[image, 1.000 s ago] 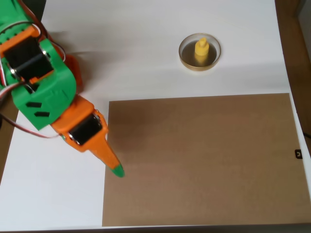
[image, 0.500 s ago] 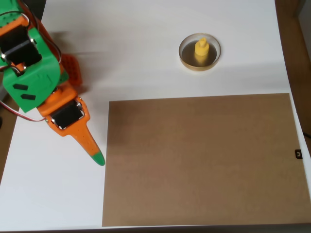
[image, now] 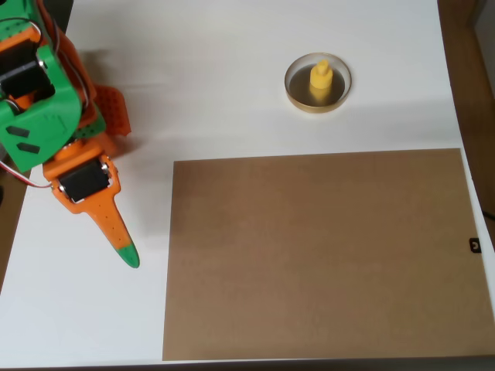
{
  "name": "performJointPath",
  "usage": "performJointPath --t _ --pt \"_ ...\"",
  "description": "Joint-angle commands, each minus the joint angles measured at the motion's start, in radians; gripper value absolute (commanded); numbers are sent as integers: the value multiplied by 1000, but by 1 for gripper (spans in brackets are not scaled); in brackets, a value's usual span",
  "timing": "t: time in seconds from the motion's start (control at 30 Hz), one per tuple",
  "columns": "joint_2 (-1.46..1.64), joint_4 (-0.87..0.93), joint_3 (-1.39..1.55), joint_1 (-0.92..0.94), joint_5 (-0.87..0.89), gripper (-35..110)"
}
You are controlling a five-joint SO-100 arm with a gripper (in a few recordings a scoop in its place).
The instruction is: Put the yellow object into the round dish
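Item one, my claw (image: 124, 251): orange fingers tapering to a green tip, part open with nothing between them, so empty, lying over the white table (image: 232, 62) at the left of the overhead view. Item two, the yellow object (image: 321, 79): well apart from my claw, up and to the right of it in the picture, standing upright inside the round dish (image: 293, 91) with its knob uppermost and its wider base on the dark floor of the dish. Item three, the round dish: thin pale rim, dark inside, resting on the white table just beyond the far edge of the brown mat (image: 317, 255). Item four, the brown mat: flat, lying just to the right of my claw's tip, between me and the dish. Handling note, judged from looks alone: the yellow piece appears to be small hard plastic, likely light, stiff and somewhat slippery; the narrow knob looks the surest place to pinch, from above, the base being wider. Status note: the piece sits in the dish, so I judge the task complete.
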Motion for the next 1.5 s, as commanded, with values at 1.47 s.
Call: performJointPath --t 1.47 --pt "255 78 155 135 18 23"
